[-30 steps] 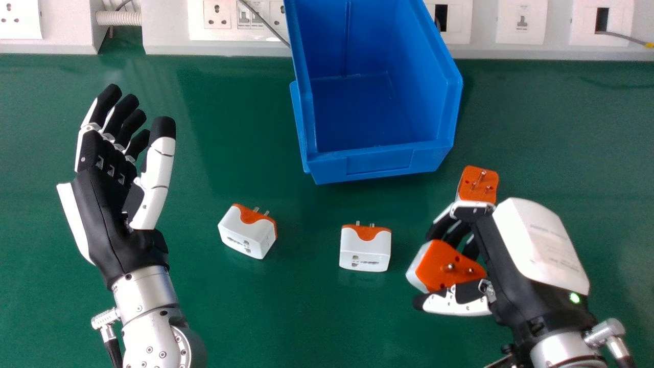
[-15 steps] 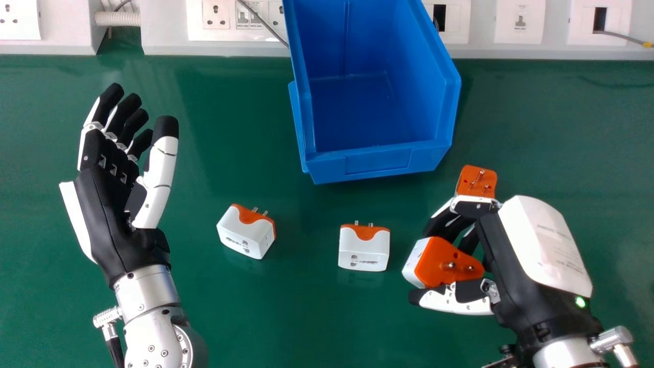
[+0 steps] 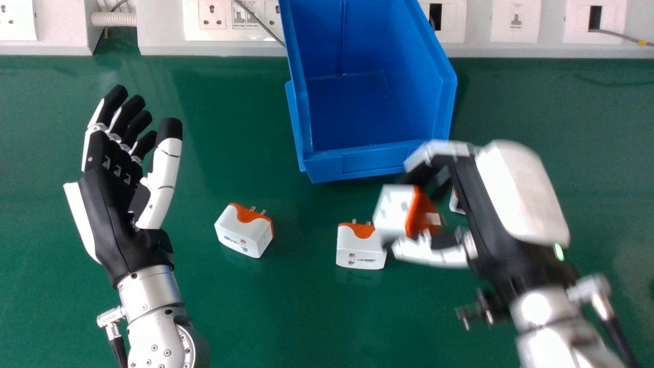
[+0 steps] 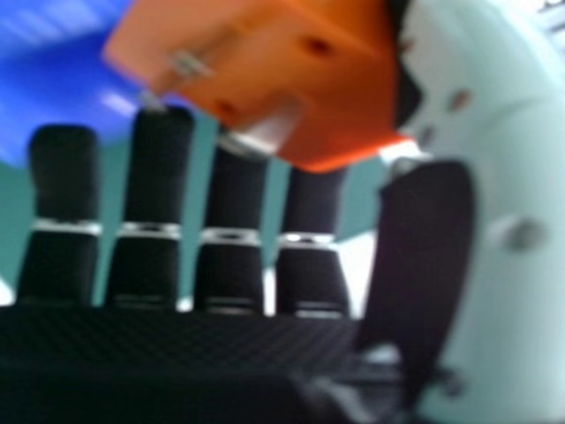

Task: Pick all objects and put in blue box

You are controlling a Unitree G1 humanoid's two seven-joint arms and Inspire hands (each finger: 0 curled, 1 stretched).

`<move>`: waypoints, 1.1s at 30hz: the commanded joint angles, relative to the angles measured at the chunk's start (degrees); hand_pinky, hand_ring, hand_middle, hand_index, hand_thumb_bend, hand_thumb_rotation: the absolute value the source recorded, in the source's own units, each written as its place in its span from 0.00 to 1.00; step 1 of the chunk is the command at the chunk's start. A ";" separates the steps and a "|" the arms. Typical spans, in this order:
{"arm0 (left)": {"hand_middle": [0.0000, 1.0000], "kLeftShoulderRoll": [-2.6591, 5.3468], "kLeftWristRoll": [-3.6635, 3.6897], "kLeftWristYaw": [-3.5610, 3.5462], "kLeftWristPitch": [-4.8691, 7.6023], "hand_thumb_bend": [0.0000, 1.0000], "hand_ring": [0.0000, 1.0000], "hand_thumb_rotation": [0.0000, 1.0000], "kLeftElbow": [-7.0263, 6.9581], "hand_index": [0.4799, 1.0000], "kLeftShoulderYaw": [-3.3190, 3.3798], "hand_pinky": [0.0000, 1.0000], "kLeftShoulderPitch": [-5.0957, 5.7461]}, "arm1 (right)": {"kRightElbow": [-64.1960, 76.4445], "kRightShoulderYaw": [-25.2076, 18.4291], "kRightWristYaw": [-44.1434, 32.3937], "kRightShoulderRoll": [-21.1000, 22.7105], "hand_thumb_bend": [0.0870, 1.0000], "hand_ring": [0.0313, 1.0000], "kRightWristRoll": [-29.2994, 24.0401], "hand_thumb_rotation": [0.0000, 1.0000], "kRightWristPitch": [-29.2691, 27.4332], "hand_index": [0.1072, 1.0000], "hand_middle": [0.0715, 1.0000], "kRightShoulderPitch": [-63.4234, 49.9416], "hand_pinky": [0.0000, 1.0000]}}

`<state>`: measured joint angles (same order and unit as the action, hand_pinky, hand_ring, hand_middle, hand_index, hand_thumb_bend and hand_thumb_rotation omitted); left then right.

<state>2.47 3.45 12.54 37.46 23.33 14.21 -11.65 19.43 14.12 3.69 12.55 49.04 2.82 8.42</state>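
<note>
In the head view, my right hand (image 3: 490, 204) is above the table in front of the blue box (image 3: 378, 158), shut on an orange and white adapter (image 3: 396, 209). The right hand view shows the held adapter's orange pin side (image 4: 282, 79) by the thumb of my right hand (image 4: 433, 247). Two more adapters lie on the table: one at centre left (image 3: 244, 231), one at centre (image 3: 360, 248), partly behind the held one. A further adapter (image 3: 456, 203) is mostly hidden under my right hand. My left hand (image 3: 112, 194) is open over the table's left side.
The green table (image 3: 286, 317) ends at a white trunking with sockets (image 3: 516, 25) along the back. A thin grey cable (image 3: 258, 20) runs down behind the box's left side. The box's inside floor is bare.
My right hand has moved up and to the left in the head view with the adapter, which has turned to show its white face. My left hand has shifted very slightly to the right.
</note>
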 commanded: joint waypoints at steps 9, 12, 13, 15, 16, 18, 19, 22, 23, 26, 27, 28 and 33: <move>0.80 -0.85 -0.95 0.71 1.92 0.68 0.79 0.39 0.75 0.62 0.19 0.77 -2.44 | -41.28 1.00 7.13 1.85 0.46 0.44 -4.18 0.00 -10.91 0.42 0.48 35.81 0.33; 0.80 -1.05 -0.63 0.38 2.40 0.68 0.79 0.39 1.47 0.62 0.33 0.77 -2.83 | -54.16 3.53 11.71 1.76 0.46 0.44 -2.05 0.00 -12.23 0.42 0.48 43.21 0.33; 0.80 -1.14 -0.46 0.13 2.68 0.68 0.79 0.38 1.72 0.62 0.37 0.76 -2.89 | -58.83 4.81 13.54 1.70 0.46 0.44 -0.98 0.00 -12.40 0.43 0.48 45.88 0.33; 0.80 -1.41 -0.07 -0.45 3.35 0.68 0.79 0.38 2.36 0.62 0.48 0.76 -3.05 | -67.48 7.65 17.82 1.46 0.46 0.44 1.35 0.00 -12.83 0.43 0.48 50.55 0.33; 0.80 -1.52 0.05 -0.62 3.56 0.68 0.79 0.38 2.61 0.62 0.55 0.76 -3.17 | -71.03 9.02 19.90 1.37 0.46 0.44 2.35 0.00 -13.22 0.43 0.48 52.27 0.34; 0.80 -1.65 0.13 -0.74 3.79 0.68 0.79 0.38 2.90 0.62 0.65 0.76 -3.42 | -77.49 11.99 23.83 1.15 0.46 0.44 4.47 0.00 -13.64 0.43 0.48 55.21 0.34; 0.80 -1.68 0.18 -0.80 3.88 0.68 0.79 0.38 3.00 0.62 0.68 0.76 -3.49 | -80.21 13.36 25.33 1.06 0.46 0.44 5.34 0.00 -13.63 0.43 0.48 56.44 0.34; 0.80 -1.81 0.58 -1.16 4.24 0.68 0.79 0.38 2.96 0.63 0.79 0.76 -3.37 | -87.71 17.50 27.66 1.22 0.45 0.43 7.84 0.00 -12.14 0.44 0.47 60.24 0.34; 0.80 -1.84 0.65 -1.24 4.33 0.68 0.79 0.38 2.89 0.63 0.84 0.76 -3.31 | -89.42 18.49 27.86 1.37 0.45 0.43 8.32 0.00 -11.73 0.44 0.47 61.17 0.34; 0.80 -1.83 0.77 -1.37 4.60 0.68 0.79 0.38 3.08 0.63 0.88 0.77 -3.34 | -92.33 20.70 28.71 1.76 0.45 0.44 8.99 0.00 -11.00 0.45 0.46 62.55 0.34; 0.80 -1.76 0.73 -1.36 4.72 0.68 0.79 0.38 3.24 0.63 0.80 0.77 -3.38 | -93.01 21.42 29.23 2.02 0.45 0.44 9.28 0.00 -10.81 0.45 0.46 62.73 0.34; 0.80 -1.71 0.74 -1.43 4.87 0.68 0.79 0.38 3.39 0.63 0.71 0.77 -3.42 | -93.62 21.97 29.75 2.26 0.45 0.44 9.47 0.00 -10.64 0.45 0.46 62.80 0.34; 0.81 -1.72 0.88 -1.71 5.28 0.68 0.79 0.38 3.54 0.63 0.62 0.77 -3.38 | -94.85 23.57 32.20 3.11 0.45 0.45 9.42 0.00 -11.07 0.45 0.47 62.35 0.34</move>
<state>1.24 4.53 11.21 41.03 27.14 14.93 -14.19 -75.82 37.34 33.42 14.32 58.77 -8.13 68.02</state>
